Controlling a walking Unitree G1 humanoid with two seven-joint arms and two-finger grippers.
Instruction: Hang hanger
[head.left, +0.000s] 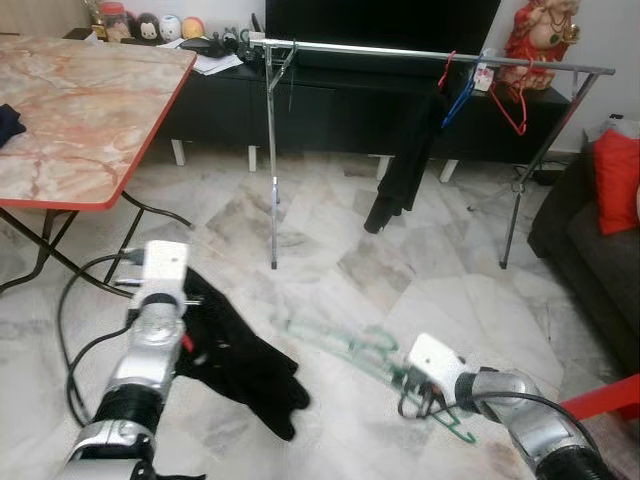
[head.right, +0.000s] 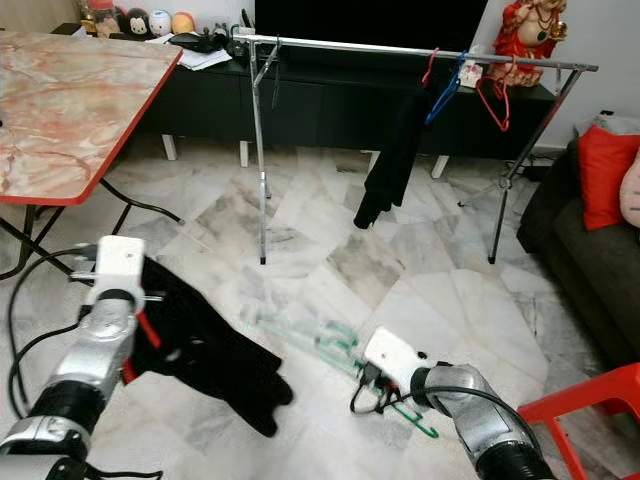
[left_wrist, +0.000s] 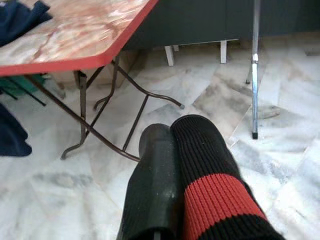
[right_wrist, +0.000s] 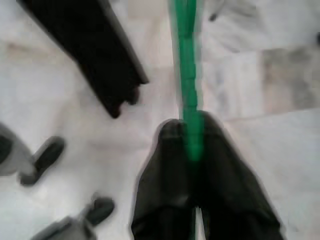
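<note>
- Right gripper (right_wrist: 192, 145) was clamped on the green hanger (head.left: 355, 350), fingers (right_wrist: 167, 165) pinched tight against the bar running out ahead of them.
- In the head views that hanger was a blur, held low over the floor (head.left: 400, 270) in front of the robot, its hook end down near the wrist.
- Left gripper (left_wrist: 172, 150) was closed too, nipping a black knit garment (head.left: 235, 360) with a red band; the cloth draped down off the arm towards the floor.
- Step in hand, by my read: the carry. Hanger gripped, not yet on anything.
- The rack (head.left: 430, 55) stood well ahead, its rail crossing in front of the dark cabinet (head.left: 330, 110), with a black garment (head.left: 405, 165) and blue and red hangers already on it.
- Next move calls for keeping the hanger low, away from the rail, and putting the garment on it.
- Best free stretch of rail looked to be the span between the left upright (head.left: 272, 150) and the hung garment.
- Room: open marble floor straight ahead.
- Edges to mind: table (head.left: 90, 120) and its legs on the left, sofa (head.left: 590, 240) and a red chair (head.left: 605, 400) on the right, the rack's splayed leg (head.left: 530, 180) ahead.
</note>
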